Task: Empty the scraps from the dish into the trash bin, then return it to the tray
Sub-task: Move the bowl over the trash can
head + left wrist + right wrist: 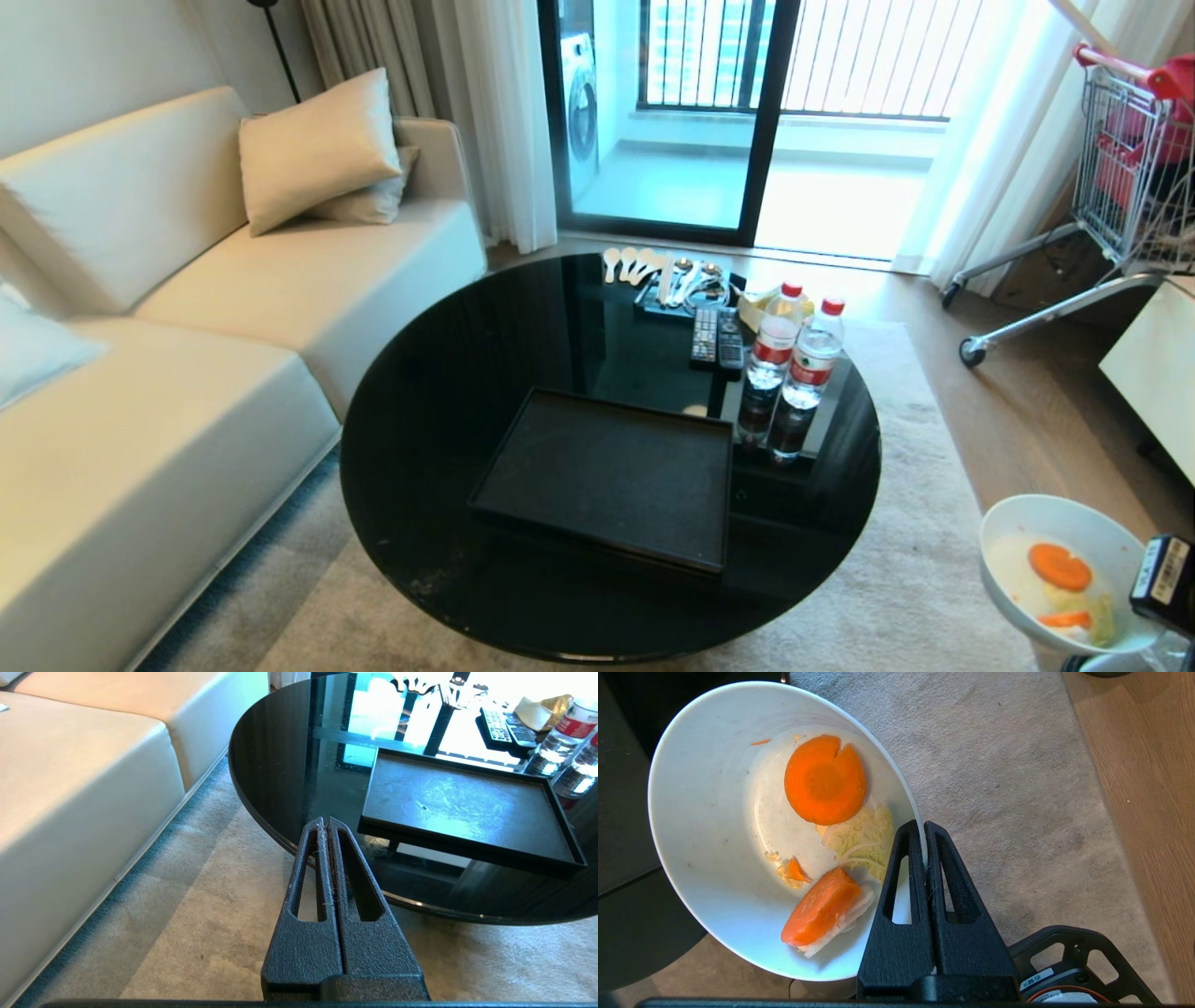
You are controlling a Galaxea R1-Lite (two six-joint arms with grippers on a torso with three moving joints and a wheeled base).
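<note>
White ceramic dish [710,858]: a small deep bowl, held in the air off the right side of the table [448,392], over the carpet [934,597] and tilted toward the robot's right.
Grip on the dish: the right gripper [924,833] has its jaws pinching the rim, one finger inside the wall and one outside.
Scraps [825,780]: a round carrot slice, a second slice lower down beside a pale strip, a bit of yellowish cabbage between them and a few crumbs, all inside the bowl.
Left gripper [325,823]: parked low beside the table's near edge with jaws pressed together on nothing.
Tray [607,476]: matte black, on the table toward its near side, nothing on it.
Trash bin: I cannot make it out with certainty; only a sliver of something shows at the lower right corner of the head view, below the bowl.
Other things on the table: two water bottles [794,355], remote controls [717,338] and spoons [627,263] at the far side.
Handling, as I judge it: glazed ceramic is stiff, smooth and breakable, and a rim pinch lets it swing, so tipping should be slow.
Scraps, as I judge them: light and moist, so they may cling to the wall.
Stage: emptying not yet done.
</note>
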